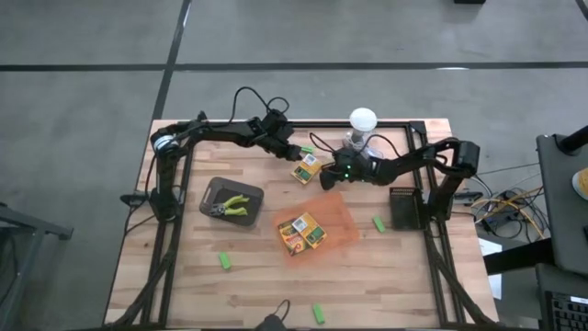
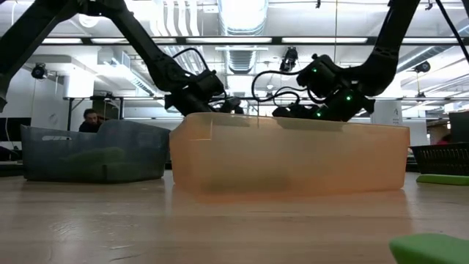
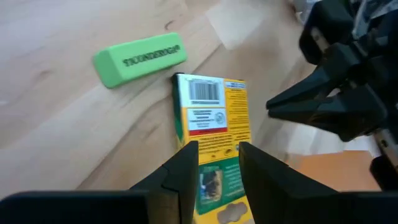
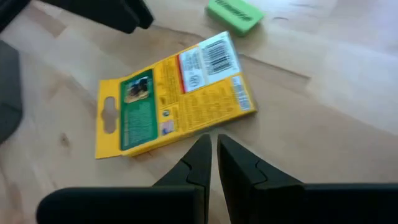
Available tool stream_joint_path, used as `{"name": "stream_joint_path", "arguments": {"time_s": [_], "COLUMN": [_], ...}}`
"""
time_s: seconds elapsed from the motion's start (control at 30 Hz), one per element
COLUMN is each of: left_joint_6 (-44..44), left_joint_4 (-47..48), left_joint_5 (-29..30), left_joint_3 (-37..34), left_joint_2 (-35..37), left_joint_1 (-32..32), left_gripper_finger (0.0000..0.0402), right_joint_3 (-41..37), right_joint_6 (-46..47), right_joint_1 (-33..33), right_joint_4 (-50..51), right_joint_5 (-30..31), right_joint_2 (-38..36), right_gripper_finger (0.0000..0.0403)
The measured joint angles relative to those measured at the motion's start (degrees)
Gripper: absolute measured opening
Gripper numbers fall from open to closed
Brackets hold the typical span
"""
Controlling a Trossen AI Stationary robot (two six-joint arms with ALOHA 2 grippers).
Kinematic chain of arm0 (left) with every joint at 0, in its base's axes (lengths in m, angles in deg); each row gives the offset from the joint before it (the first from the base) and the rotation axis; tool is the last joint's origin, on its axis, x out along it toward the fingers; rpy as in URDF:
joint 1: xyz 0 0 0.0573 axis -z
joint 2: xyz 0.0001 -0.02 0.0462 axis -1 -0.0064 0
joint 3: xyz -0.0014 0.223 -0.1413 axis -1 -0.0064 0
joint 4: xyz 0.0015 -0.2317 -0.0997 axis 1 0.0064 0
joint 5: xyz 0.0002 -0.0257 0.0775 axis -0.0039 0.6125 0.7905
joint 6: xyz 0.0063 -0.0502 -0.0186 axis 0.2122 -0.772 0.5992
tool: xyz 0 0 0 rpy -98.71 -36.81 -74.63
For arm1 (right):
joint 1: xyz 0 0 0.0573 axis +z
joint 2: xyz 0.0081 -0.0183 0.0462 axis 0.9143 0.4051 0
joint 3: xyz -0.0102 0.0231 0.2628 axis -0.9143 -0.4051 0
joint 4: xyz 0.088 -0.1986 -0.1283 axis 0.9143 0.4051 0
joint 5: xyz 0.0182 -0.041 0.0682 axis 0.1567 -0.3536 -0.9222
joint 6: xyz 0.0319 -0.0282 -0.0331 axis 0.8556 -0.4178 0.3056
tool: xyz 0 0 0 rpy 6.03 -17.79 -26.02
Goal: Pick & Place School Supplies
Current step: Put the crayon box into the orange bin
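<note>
In the low view the orange tray hides whatever lies inside it and most of the bench behind it. At the bench's left edge, the grey bin hides its contents too. A green piece at the near right corner is blurred and cut by the picture's edge. In the left wrist view, the left fingers cover part of the crayon box, whose lower end is cut off. In the high view the green-handled pliers in the bin are plain to see.
</note>
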Motion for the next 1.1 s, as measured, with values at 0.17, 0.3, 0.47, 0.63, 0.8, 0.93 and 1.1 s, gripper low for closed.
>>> {"name": "stream_joint_path", "arguments": {"time_s": [0.17,0.3,0.47,0.63,0.8,0.93,1.1], "left_joint_6": [-1.23,-1.97,-0.18,0.48,6.54,8.39,8.53], "left_joint_4": [0.51,1.22,1.53,0.95,-0.89,-2.91,-4.14], "left_joint_5": [0.61,0.71,1.69,2.46,2.44,1.1,-1.13], "left_joint_3": [-0.01,-0.01,-0.37,-1.15,-2.35,-2.39,-2.17], "left_joint_2": [-0.15,-0.15,-0.44,-0.48,-1.46,-3.66,-4.83], "left_joint_1": [0.06,0.52,1.01,0.98,1.07,1.05,0.96], "left_gripper_finger": [0.0119,0.0119,0.0119,0.0119,0.0119,0.0119,0.0119], "right_joint_3": [-0.38,0.41,0.56,0.56,0.56,0.56,0.57], "right_joint_6": [-0.14,-1.4,-1.49,-1.29,-1.25,-1.1,-1.1], "right_joint_1": [0.0,0.2,0.2,0.2,0.2,0.2,0.2], "right_joint_4": [-0.05,-0.22,-0.21,-0.11,-0.14,-0.14,-0.14], "right_joint_5": [1.2,1.2,1.22,1.22,1.2,1.18,1.06], "right_joint_2": [-0.28,0.03,0.18,0.17,0.18,0.16,0.16], "right_gripper_finger": [0.0026,0.0026,0.0026,0.0026,0.0026,0.0026,0.0027]}}
